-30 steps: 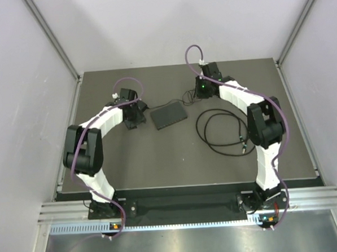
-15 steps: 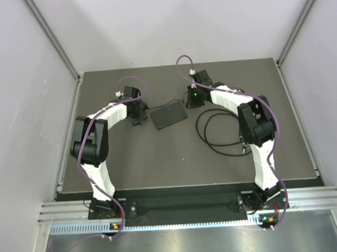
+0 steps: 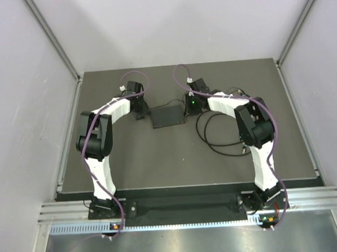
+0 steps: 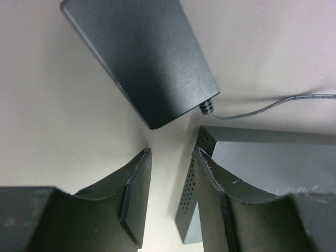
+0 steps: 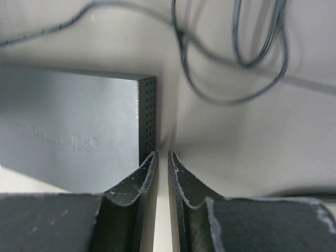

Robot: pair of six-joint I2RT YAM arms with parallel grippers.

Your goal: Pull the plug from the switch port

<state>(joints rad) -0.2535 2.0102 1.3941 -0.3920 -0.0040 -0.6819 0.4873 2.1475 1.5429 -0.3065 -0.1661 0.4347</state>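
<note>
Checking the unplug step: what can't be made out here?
Plug and port: shown in no view.
Top view: switch too small for sockets.
Left wrist: switch cut by frame, partly behind a finger.
Right wrist: cables blurred; switch runs off the left edge.

The left gripper (image 4: 170, 152) and right gripper (image 5: 161, 155) crowd the switch (image 3: 168, 116) from either end. A power brick (image 4: 142, 58) sits just off one corner and looped cable (image 3: 197, 126) litters the right. The near mat (image 3: 159, 160) lies open.
</note>
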